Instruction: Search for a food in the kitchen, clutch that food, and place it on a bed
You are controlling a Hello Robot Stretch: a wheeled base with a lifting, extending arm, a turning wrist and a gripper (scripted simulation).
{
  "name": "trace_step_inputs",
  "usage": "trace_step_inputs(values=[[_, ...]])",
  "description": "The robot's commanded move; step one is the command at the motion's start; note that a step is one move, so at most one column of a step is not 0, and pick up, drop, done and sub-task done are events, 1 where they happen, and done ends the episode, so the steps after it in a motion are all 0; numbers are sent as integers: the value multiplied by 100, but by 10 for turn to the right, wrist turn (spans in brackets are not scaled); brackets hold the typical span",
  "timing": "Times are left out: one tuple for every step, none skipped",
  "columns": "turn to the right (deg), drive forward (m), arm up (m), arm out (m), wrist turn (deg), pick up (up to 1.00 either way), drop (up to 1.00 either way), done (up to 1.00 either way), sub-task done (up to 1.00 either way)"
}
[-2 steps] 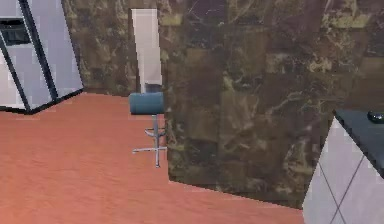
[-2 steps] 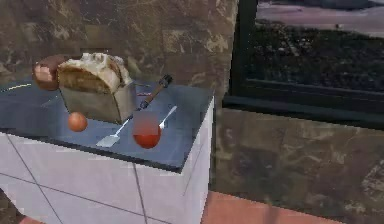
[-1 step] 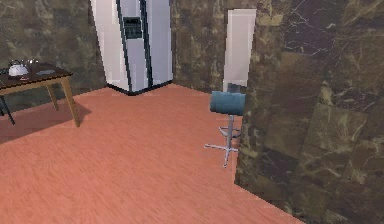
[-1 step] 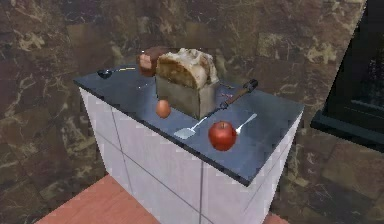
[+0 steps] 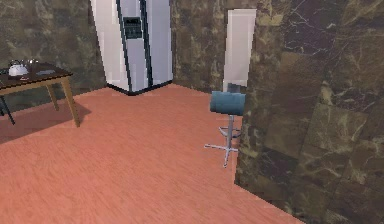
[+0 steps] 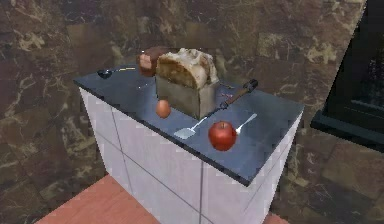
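Arm side view: a counter [image 6: 150, 152] with a dark top and white tiled sides is seen against a dark stone wall. On the top, near the front edge, a red apple [image 6: 222, 135] is noted between a pale fork-like utensil [image 6: 190, 128] and a spatula [image 6: 246, 121]. A loaf of bread [image 6: 187, 68] is seen above a grey toaster [image 6: 186, 98]. A small brown egg-shaped item [image 6: 163, 108] lies just beside the toaster.

Forward view: a grey refrigerator [image 5: 135, 45], a wooden table [image 5: 55, 84] carrying a kettle [image 5: 17, 69], and a blue-seated stool [image 5: 228, 108] are recorded on a reddish floor.

The state of the gripper cannot be told.
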Motion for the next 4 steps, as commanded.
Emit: trace_step_inputs(values=[[0,0,38,0,0,0,0,0,0],[0,0,0,48,0,0,0,0,0],[0,0,0,0,450,0,0,0,0],[0,0,0,0,450,0,0,0,0]])
